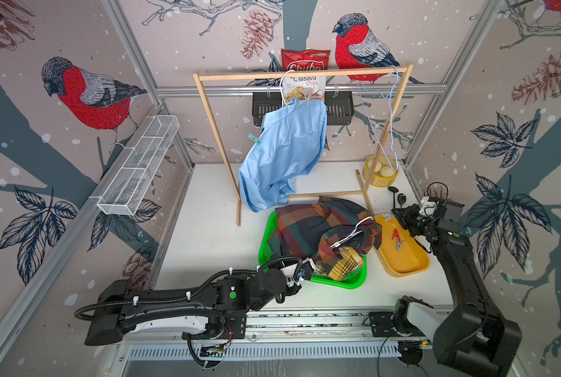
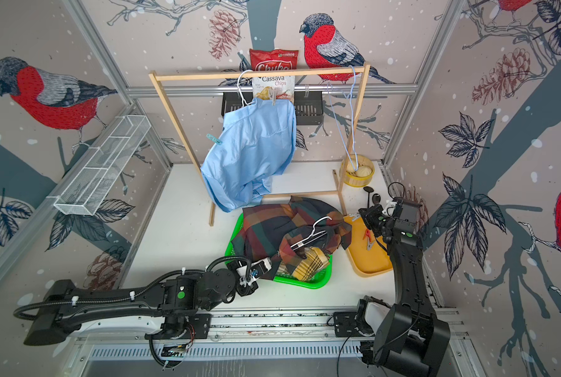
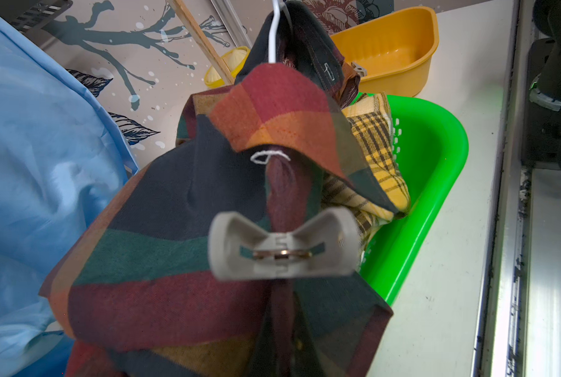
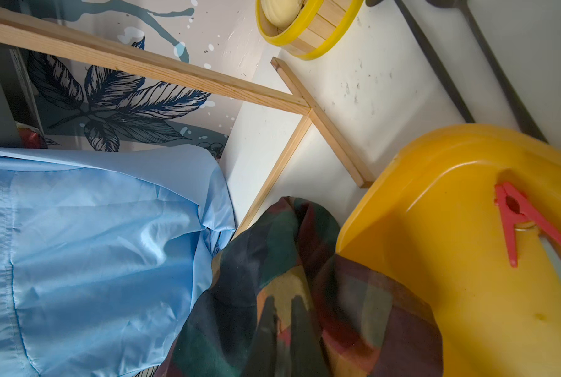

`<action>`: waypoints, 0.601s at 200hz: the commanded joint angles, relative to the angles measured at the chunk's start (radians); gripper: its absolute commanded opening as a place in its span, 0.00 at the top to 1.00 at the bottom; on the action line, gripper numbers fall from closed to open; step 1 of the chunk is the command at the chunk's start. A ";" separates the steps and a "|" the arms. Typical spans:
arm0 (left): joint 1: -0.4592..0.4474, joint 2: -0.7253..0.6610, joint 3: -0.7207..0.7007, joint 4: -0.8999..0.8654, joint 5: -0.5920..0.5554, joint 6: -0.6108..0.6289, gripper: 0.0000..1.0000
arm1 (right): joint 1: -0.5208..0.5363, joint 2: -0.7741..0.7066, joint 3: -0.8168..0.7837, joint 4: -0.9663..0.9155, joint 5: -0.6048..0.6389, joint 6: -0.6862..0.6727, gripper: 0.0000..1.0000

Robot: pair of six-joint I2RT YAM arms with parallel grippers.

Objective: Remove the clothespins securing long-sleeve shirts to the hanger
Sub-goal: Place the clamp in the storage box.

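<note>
Left gripper [image 1: 308, 267]: pressed together, apparently pinching the grey clothespin [image 3: 282, 248] clipped on the dark plaid shirt [image 1: 305, 228] (fingers hidden by cloth).
Right gripper [image 1: 399, 216]: closed, above the yellow tray's [image 1: 403, 261] far end.
Red clothespin [image 4: 517, 218]: lies inside the yellow tray.
Light blue shirt [image 1: 285, 147]: hangs from the wooden rack [image 1: 240, 75], with a teal clothespin [image 1: 254, 139] on its edge.

Far across my table stands a wooden rack [image 1: 302, 75]. Behind its top bar a red-and-white bag of cassava chips [image 1: 305, 62] shows above a black basket [image 1: 266, 109] on the back wall. A white wire shelf [image 1: 139, 166] runs along the left wall. By the rack's far right foot sits a yellow steamer [image 1: 379, 183] of pale buns, with two black spoons [image 1: 397, 195] near it. Nearest me lies a green basket [image 1: 341, 283], a yellow tray [image 1: 403, 259] just right of it.
</note>
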 commanded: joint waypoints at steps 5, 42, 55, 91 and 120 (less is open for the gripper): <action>0.000 -0.005 0.006 0.010 -0.010 -0.014 1.00 | -0.010 -0.002 0.008 0.020 0.046 -0.016 0.93; 0.036 -0.041 0.016 0.011 -0.002 -0.036 1.00 | -0.096 -0.002 -0.111 0.050 0.078 -0.021 0.88; 0.046 -0.052 0.015 0.014 0.008 -0.036 1.00 | -0.109 0.009 -0.153 0.072 0.101 -0.025 0.79; 0.061 -0.075 0.023 0.018 0.037 -0.063 1.00 | -0.105 0.009 -0.208 0.121 0.160 -0.033 0.36; 0.079 -0.109 0.025 0.016 0.011 -0.080 1.00 | -0.012 -0.051 -0.151 0.074 0.290 -0.078 0.11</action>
